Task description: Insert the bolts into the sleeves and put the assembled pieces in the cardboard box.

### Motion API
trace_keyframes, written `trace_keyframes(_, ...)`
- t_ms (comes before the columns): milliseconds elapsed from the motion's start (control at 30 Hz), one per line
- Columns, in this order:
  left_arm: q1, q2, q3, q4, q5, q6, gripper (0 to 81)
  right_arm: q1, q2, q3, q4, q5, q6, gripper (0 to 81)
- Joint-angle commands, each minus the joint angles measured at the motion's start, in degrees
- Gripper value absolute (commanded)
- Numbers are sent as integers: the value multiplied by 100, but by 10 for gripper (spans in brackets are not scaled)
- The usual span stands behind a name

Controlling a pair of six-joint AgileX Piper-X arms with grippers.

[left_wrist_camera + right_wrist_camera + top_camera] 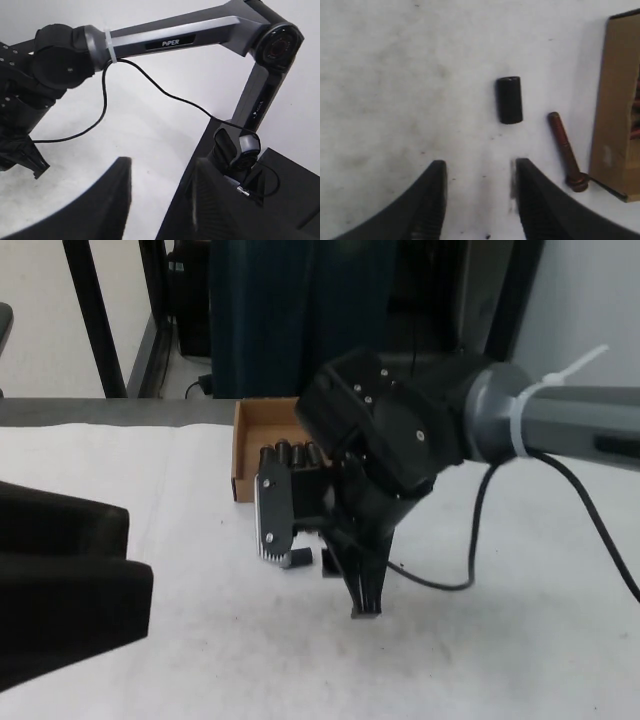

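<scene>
White cloth point(520, 660) covers the bench in the high view. The cardboard box point(262, 425) sits at the cloth's far edge, left of middle, with a row of dark pieces point(290, 452) standing inside it. The right arm point(560, 425) comes in from the right. The right gripper point(318, 583) points down at the cloth just in front of the box, its two fingers held apart. The left arm point(60, 580) is a dark mass at the near left, well apart from the box.

In the left wrist view, the left gripper point(161, 165) has its fingers point(107, 205) partly open with nothing between them. Beyond them the right arm point(175, 37) stretches across the cloth point(150, 135), a black cable point(165, 92) hanging under it.

In the right wrist view, the right gripper point(479, 165) hangs over the cloth point(395, 75) with its fingers point(430, 205) parted and bare. A short black sleeve point(509, 99) lies on its side ahead of the gap. A reddish-brown bolt point(565, 147) lies near the sleeve but apart from it. Its head is just beside the wall of the cardboard box point(615, 110).
</scene>
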Motion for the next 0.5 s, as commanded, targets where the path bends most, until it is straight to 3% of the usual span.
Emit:
trace_keyframes(0,-11,-35,4,-10,-48,145,384,-103,239,-242,-49,5,-165,421)
trace_keyframes(467,-11,-35,4,-188,-174,326,384,-164,846,-593,-381,-153,-319,421)
